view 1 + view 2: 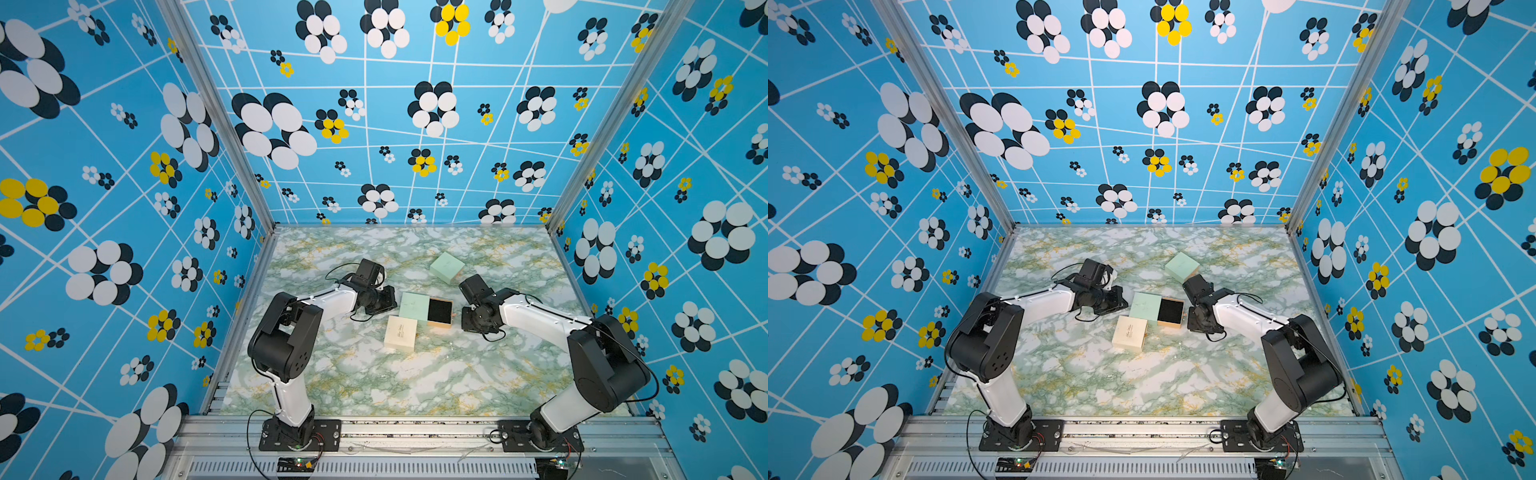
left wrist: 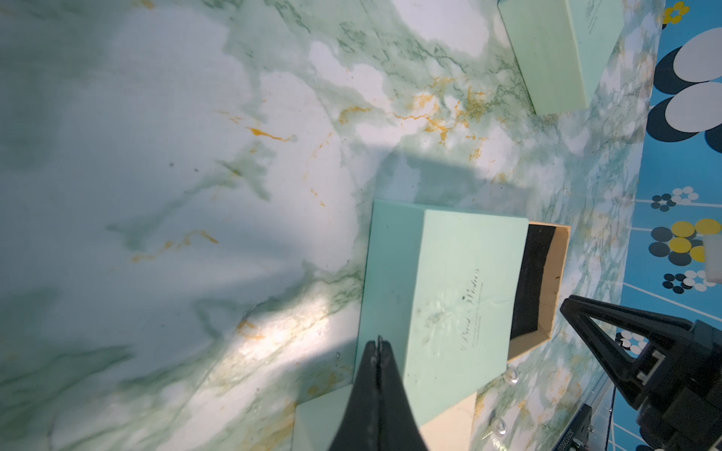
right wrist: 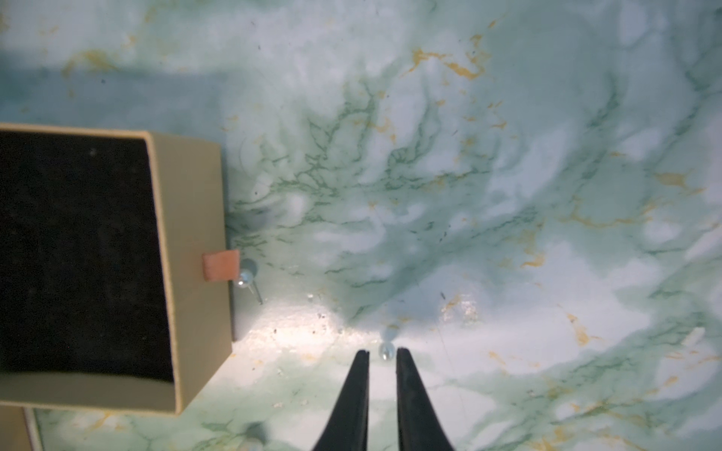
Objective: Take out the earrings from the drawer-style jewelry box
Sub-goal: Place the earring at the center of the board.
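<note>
1. Blue walls (image 1: 374, 124) printed with white, black and yellow flower shapes and white lines are seen around a green-veined marble tabletop (image 1: 374, 374).
2. Both arms are stretched low over the tabletop toward the boxes between them.
3. A mint jewelry box (image 1: 414, 306) is found directly ahead of the left gripper (image 2: 378, 345), whose jaws are pressed fully together. The tips are seen over the box's near edge; contact cannot be told.
4. Script that seems to read "Best Wishes" is printed on the mint lid, with a finer line beneath that is too small to read.
5. The box's tan drawer (image 1: 439, 312), lined in black, is pulled out toward the right gripper (image 3: 383, 353) and lies off to one side of it, apart from it.
6. A cream box (image 1: 400, 333) touches the mint one at a corner; its script cannot be read. A second mint box (image 1: 446, 267) lies well apart.
7. The right gripper's jaws are parted by a narrow gap, and nothing is gripped.
8. A pink pull tab (image 3: 220, 265) is fixed to the drawer front.
9. The first earring (image 3: 246, 275), a glinting bead with a thin post, lies on the tabletop just beside the tab.
10. The second earring (image 3: 386, 350) lies on the tabletop right at the gap between the right gripper's tips.
</note>
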{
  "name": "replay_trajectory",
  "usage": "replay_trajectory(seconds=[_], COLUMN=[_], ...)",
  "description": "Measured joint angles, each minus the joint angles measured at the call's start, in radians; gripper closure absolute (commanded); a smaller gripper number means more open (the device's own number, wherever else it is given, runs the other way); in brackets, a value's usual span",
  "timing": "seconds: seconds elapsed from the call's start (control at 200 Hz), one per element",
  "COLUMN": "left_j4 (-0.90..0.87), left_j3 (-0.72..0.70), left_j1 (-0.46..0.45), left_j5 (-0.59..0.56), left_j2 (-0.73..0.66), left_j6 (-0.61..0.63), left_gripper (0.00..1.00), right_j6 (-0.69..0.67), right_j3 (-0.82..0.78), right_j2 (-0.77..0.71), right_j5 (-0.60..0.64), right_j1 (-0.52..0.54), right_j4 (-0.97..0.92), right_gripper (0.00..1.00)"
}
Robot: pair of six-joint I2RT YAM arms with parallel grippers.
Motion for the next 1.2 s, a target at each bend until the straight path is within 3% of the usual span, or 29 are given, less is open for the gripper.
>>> replay_trajectory(seconds=[0.37, 1.199], left_j4=[-0.001, -0.035], left_j3=[0.000, 0.007], left_j1=[0.000, 0.000], left_j5=[0.000, -0.001], left_j2=[0.000, 0.000], left_j6=[0.000, 0.000], left_gripper=[1.00, 1.00], right_j6=[0.028, 0.114], right_j3=[0.023, 0.077], right_j2=[0.000, -0.031], right_j5=[0.005, 0.023], right_j1=[0.000, 0.000], right_j4=[-0.029, -0.116], right_gripper=[0.62, 0.56])
